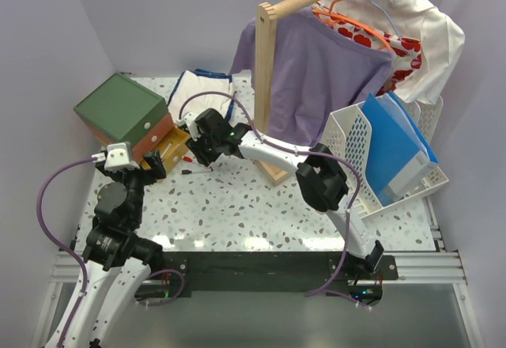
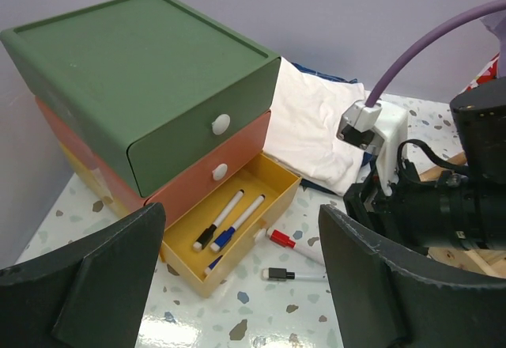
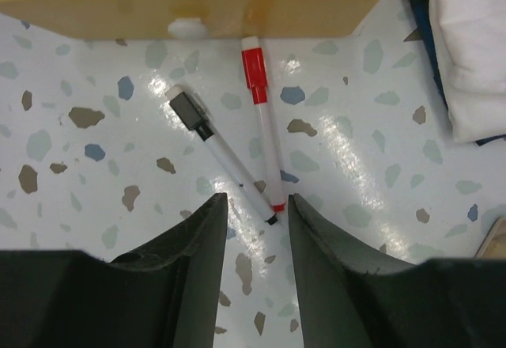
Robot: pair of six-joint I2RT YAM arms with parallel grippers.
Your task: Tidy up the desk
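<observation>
White terrazzo desk (image 3: 79,174), slim red-capped marker (image 3: 265,138)

We see the desk (image 1: 237,206) as a broad rectangular top lying flat and level, glossy white and speckled with grey, brown and bluish terrazzo flecks, catching bright glare in patches, its near edge finished with a black rail in our overhead view.

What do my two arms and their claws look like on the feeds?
Both arms are alike: the left arm and right arm have white links between chunky black joints. A purple cable runs along each, and a white camera block sits at the wrist. The left claw and right claw have broad matte black fingers.
</observation>
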